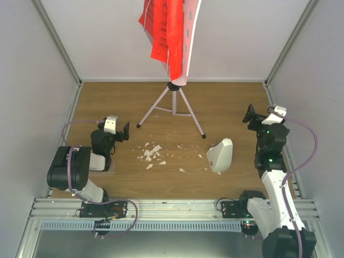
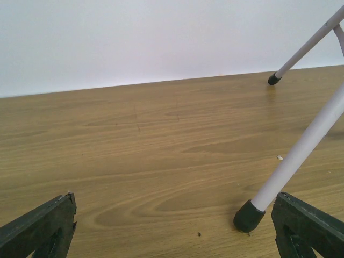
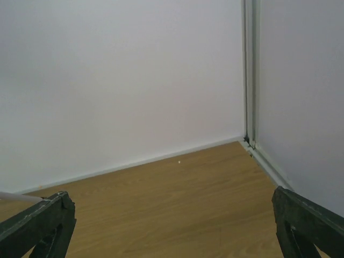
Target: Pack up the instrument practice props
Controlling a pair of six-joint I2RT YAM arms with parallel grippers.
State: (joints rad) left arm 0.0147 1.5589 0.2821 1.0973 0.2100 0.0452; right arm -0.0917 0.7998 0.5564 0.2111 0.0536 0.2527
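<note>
The music stand stands at the back middle on white tripod legs [image 1: 173, 107], its pale perforated plate [image 1: 189, 37] carrying red ribbed sheets [image 1: 164, 32]. The white pyramid-shaped metronome [image 1: 221, 155] stands upright right of centre. My left gripper [image 1: 119, 130] is open and empty, low at the left. In the left wrist view a tripod leg [image 2: 301, 156] with a black foot [image 2: 248, 216] rests just inside the right finger [image 2: 303, 228]. My right gripper [image 1: 257, 116] is open and empty at the right, facing the back right corner.
Small white crumbs [image 1: 152, 153] lie scattered on the wooden floor [image 1: 226, 113] between the arms. White walls close the back and both sides, with a metal corner post [image 3: 248, 70] at the back right. A metal rail [image 1: 172, 207] runs along the near edge.
</note>
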